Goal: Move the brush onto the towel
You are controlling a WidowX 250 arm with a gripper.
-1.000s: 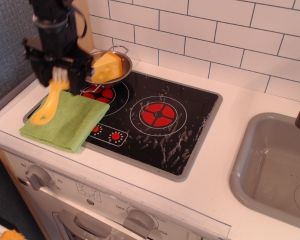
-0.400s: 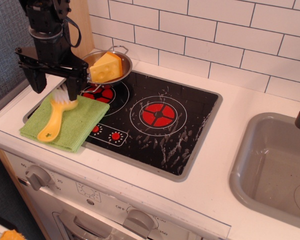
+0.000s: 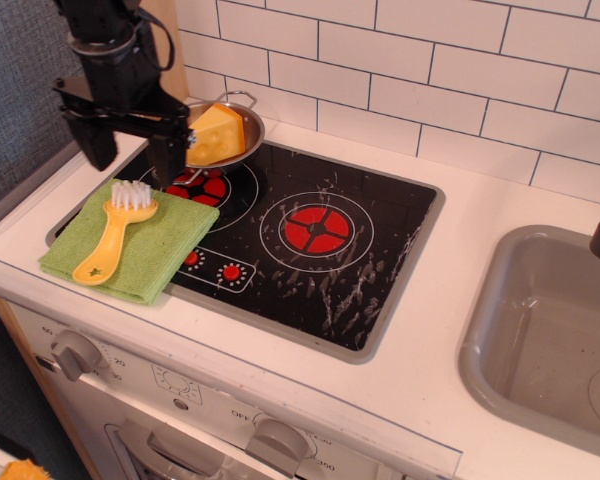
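Observation:
The yellow brush lies flat on the light-green towel, white bristles toward the back, star-holed handle end toward the front left. The towel lies at the front left, partly over the black stove top. My gripper hangs just above and behind the bristles, jaws spread wide and empty, apart from the brush.
A small metal pan holding a yellow cheese wedge sits on the back left burner, right beside my gripper. The black stove top has red burners. A grey sink is at the right. White tiled wall behind.
The brush went from held tilted in my gripper to lying flat on the towel. My gripper let go, opened and rose a little above it.

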